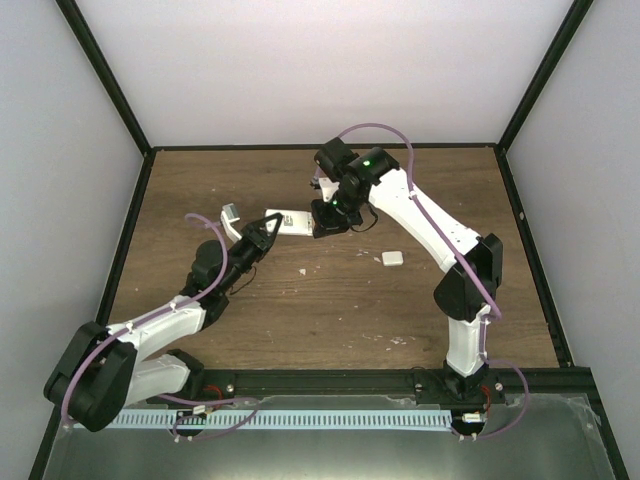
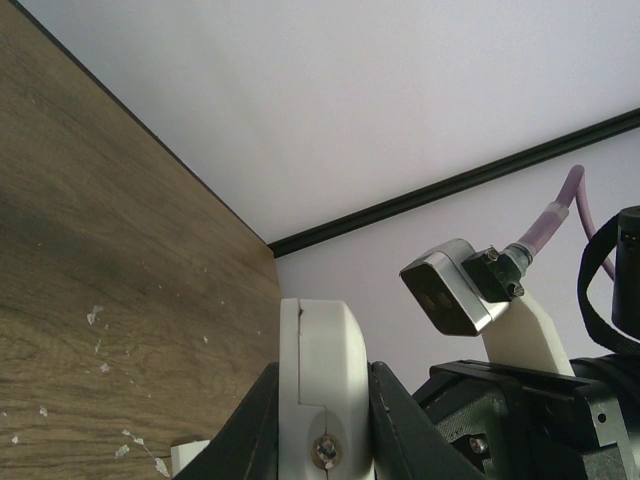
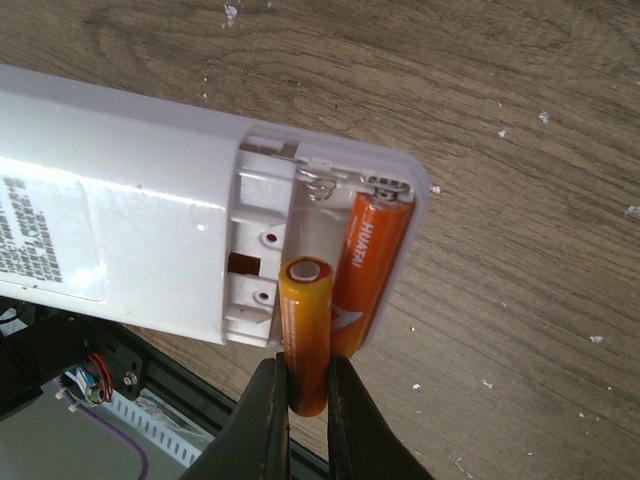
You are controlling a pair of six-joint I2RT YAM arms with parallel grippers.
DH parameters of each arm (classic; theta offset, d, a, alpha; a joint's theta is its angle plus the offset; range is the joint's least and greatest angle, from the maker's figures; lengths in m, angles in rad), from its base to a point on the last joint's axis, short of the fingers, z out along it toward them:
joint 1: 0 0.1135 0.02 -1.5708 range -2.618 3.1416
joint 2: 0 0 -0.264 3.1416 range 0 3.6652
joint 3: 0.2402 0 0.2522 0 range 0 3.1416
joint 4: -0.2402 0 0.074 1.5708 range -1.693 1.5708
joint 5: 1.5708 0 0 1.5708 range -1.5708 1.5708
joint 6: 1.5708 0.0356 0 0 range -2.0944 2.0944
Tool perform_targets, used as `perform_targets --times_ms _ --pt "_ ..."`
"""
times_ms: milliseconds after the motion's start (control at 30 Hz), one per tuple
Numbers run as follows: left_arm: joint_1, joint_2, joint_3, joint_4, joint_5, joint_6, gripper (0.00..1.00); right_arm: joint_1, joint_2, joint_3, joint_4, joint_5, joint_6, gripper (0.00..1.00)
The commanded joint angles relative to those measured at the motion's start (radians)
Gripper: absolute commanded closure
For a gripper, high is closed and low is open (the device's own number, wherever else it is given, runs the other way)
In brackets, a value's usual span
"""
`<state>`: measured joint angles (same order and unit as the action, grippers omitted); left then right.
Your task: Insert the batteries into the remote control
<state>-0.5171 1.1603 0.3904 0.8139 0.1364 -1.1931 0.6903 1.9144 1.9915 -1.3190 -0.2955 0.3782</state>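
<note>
So, top view: the left gripper (image 1: 262, 238) pinches the remote control (image 1: 292, 222), w/ the right gripper (image 1: 328, 215) right beside it. Left wrist view: jaws clamp the remote's white end. Right wrist view: right jaws squeeze the held battery (image 3: 305, 340), tipped up at the near end of the empty slot (image 3: 262, 270), beside the seated battery (image 3: 366, 265); slot runs straight ahead. Brown wood table (image 1: 330, 310), lots of room around.

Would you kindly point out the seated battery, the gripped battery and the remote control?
seated battery (image 3: 368, 262): right wrist view, orange side with lettering.
gripped battery (image 3: 308, 340): right wrist view, middle of its orange body.
remote control (image 3: 150, 195): right wrist view, plain white back.
</note>
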Motion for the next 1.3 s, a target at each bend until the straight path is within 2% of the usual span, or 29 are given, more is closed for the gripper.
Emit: perform_targets --times_ms 0,233,300,433,800,1033,1267 --pt "-0.014 -0.006 0.008 0.145 0.008 -0.021 1.0 -0.006 -0.013 -0.002 -0.013 0.004 0.002 0.95" --pt "-0.021 -0.001 0.005 0.152 0.008 -0.026 1.0 -0.006 -0.007 0.011 -0.013 0.01 0.002 0.9" --pt "-0.023 0.001 0.005 0.153 0.008 -0.025 1.0 -0.006 -0.004 0.022 -0.013 0.014 -0.001 0.91" --pt "-0.024 0.002 0.005 0.151 0.008 -0.024 1.0 -0.005 0.002 0.053 -0.013 0.016 -0.007 0.99" --pt "-0.026 0.009 0.008 0.144 -0.032 0.01 1.0 -0.01 -0.052 0.017 -0.01 0.066 -0.01 0.99" --pt "-0.022 -0.021 0.024 0.085 -0.1 0.064 1.0 -0.056 -0.205 -0.224 0.061 0.1 0.001 0.99" --pt "-0.016 -0.066 0.035 0.033 -0.13 0.112 1.0 -0.122 -0.319 -0.598 0.275 0.111 -0.035 0.99"
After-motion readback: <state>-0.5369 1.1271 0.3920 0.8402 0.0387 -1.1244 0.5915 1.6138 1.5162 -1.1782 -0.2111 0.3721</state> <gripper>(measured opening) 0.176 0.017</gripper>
